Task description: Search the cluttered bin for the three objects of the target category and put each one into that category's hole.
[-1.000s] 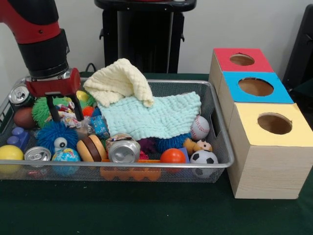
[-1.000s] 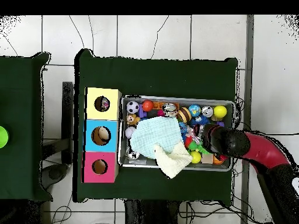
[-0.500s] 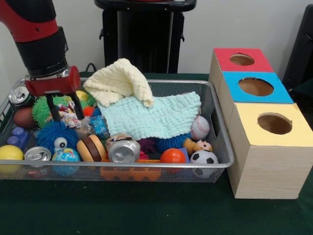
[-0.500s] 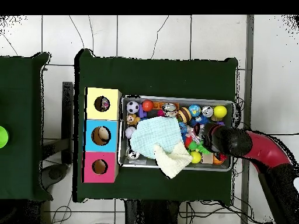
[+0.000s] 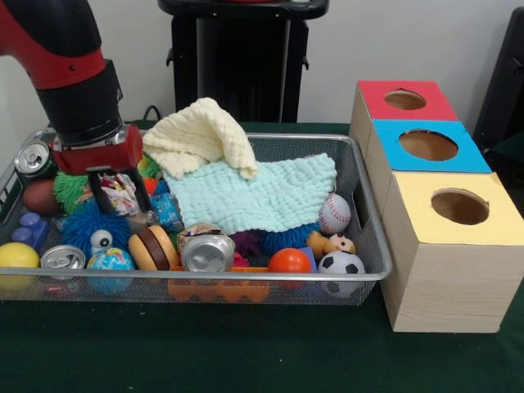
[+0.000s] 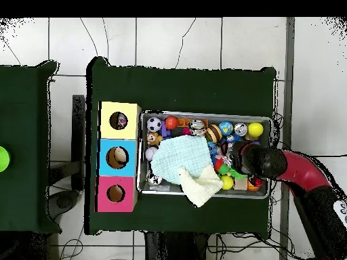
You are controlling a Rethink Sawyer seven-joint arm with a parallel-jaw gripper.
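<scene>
My gripper (image 5: 119,199) hangs low in the left part of the wire bin (image 5: 246,277), open. Its two black fingers (image 5: 97,196) stand on either side of a crumpled colourful wrapper (image 5: 123,190); I cannot tell whether they touch it. In the overhead view the gripper (image 6: 238,157) is over the bin's right part. Around it lie a green spiky ball (image 5: 67,188), a blue spiky ball with eyes (image 5: 86,226), a toy burger (image 5: 153,246) and three cans (image 5: 206,250). The sorting box has a red hole (image 5: 405,100), a blue hole (image 5: 428,146) and a yellow hole (image 5: 459,206).
A mint cloth (image 5: 262,195) and a cream cloth (image 5: 201,135) cover the bin's middle and hide what lies beneath. A baseball (image 5: 334,213), a soccer ball (image 5: 341,264) and an orange ball (image 5: 289,260) lie at the bin's right front. The sorting box stands close against the bin's right side.
The gripper has shifted a little to the right and dropped lower, so its fingers now straddle the crumpled wrapper. Nothing in the bin has visibly moved.
</scene>
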